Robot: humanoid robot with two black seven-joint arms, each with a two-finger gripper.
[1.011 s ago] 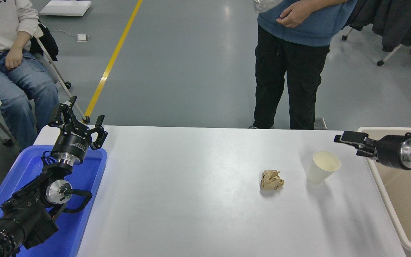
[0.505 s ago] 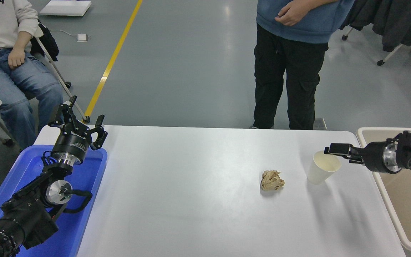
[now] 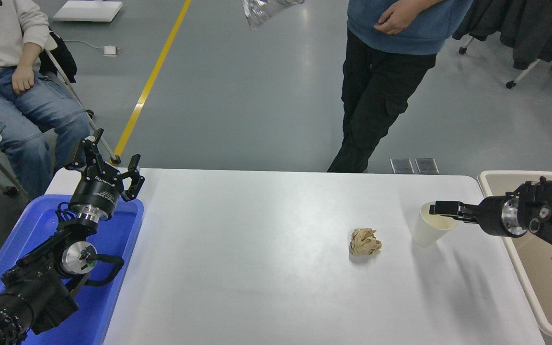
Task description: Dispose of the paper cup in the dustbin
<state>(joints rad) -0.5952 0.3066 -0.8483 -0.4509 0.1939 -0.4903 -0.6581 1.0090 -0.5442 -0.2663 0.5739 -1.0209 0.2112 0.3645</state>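
Note:
The paper cup (image 3: 426,232) stands upright on the white table (image 3: 257,268) at the right, its mouth open and cream inside. My right gripper (image 3: 441,209) reaches in from the right edge and sits level with the cup's rim, over its mouth; seen side-on, so I cannot tell whether it is open or shut. The beige dustbin (image 3: 525,282) stands off the table's right edge, under my right arm. My left gripper (image 3: 106,165) is open and parked at the lower left.
A crumpled tan paper ball (image 3: 365,241) lies just left of the cup. A blue tray (image 3: 118,230) sits under the left arm. A person (image 3: 381,96) stands at the far side, another sits at the top left (image 3: 17,96).
My right gripper has moved left and down from above the dustbin's corner to the cup's rim. The standing person has shifted their legs. The left arm has not moved.

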